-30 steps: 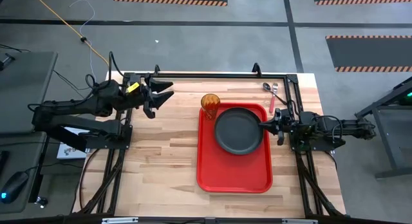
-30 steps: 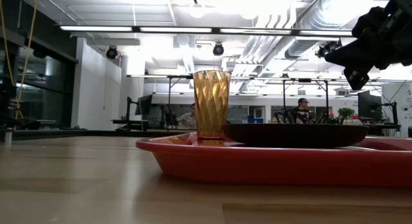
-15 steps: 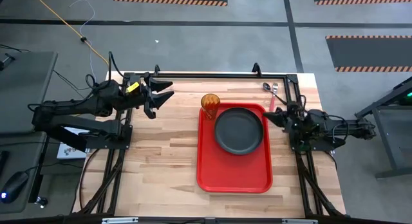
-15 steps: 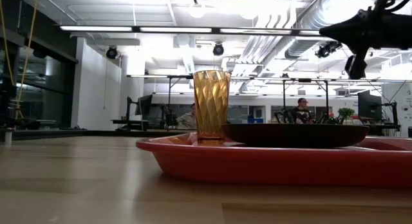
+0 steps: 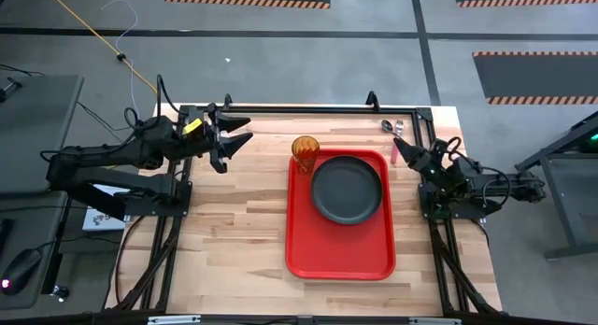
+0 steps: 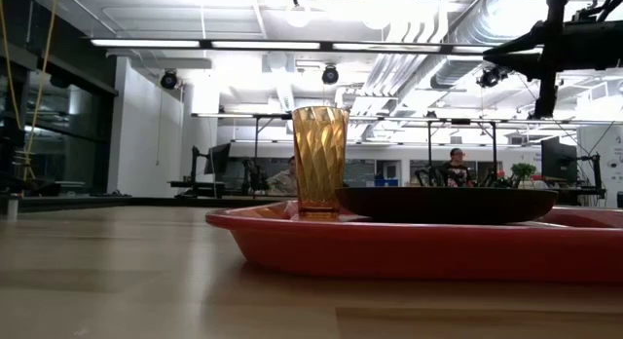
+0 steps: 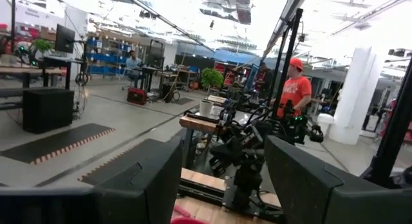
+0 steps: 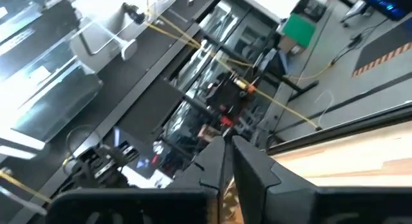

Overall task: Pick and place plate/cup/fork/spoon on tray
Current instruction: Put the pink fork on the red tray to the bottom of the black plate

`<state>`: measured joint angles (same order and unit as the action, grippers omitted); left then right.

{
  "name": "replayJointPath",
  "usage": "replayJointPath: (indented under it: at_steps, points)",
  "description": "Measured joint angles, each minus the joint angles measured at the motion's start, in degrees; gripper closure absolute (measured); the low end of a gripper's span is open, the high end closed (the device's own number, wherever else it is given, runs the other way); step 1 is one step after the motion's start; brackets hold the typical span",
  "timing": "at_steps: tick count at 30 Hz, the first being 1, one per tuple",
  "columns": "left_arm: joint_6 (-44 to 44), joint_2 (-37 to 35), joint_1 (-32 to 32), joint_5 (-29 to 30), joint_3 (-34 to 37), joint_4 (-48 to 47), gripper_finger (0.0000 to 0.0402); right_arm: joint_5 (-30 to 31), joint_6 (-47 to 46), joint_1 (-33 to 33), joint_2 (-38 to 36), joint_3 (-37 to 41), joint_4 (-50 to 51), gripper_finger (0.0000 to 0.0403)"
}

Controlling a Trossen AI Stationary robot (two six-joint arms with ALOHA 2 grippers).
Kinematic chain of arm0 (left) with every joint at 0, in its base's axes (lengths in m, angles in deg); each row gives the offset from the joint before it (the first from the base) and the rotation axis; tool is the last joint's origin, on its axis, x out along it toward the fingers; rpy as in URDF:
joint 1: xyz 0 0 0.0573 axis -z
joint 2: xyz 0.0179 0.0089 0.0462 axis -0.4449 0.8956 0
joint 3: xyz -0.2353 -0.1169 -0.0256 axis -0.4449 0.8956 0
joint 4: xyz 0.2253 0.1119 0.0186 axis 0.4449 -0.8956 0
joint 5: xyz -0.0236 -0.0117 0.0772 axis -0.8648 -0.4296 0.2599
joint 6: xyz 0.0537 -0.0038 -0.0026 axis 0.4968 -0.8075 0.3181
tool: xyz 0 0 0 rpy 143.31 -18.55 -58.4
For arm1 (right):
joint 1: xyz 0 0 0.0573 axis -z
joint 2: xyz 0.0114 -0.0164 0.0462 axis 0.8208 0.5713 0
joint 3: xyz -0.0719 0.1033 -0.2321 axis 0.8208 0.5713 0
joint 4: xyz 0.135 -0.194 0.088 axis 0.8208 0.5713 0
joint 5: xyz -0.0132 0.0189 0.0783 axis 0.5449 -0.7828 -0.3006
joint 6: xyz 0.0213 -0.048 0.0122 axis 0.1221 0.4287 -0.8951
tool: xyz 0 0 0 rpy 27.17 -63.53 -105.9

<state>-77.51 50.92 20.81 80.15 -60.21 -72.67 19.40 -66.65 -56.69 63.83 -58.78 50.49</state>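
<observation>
High view, tray: I see plate and cup on it.
Fork, spoon: on table, far right corner.
Right gripper: jaws almost shut, empty, above fork.
Left gripper: jaws apart, empty.

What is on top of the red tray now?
The plate and the cup stand on the tray. The tray surface under them is covered.

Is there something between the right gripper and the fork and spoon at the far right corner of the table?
Nothing visible: the right gripper hovers high above the fork and spoon, with only air between.
</observation>
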Motion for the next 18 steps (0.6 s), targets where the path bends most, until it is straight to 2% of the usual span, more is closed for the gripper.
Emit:
replayJointPath:
  at_steps: [14, 18]
  points:
    - [1.0, 0.0, 0.0, 0.0, 0.0, 0.0, 0.0190, 6.9, 0.2, 0.0, 0.0, 0.0, 0.3, 0.0322]
    - [1.0, 0.0, 0.0, 0.0, 0.0, 0.0, 0.0190, 8.6, 0.2, 0.0, 0.0, -0.4, 3.1, 0.0300]
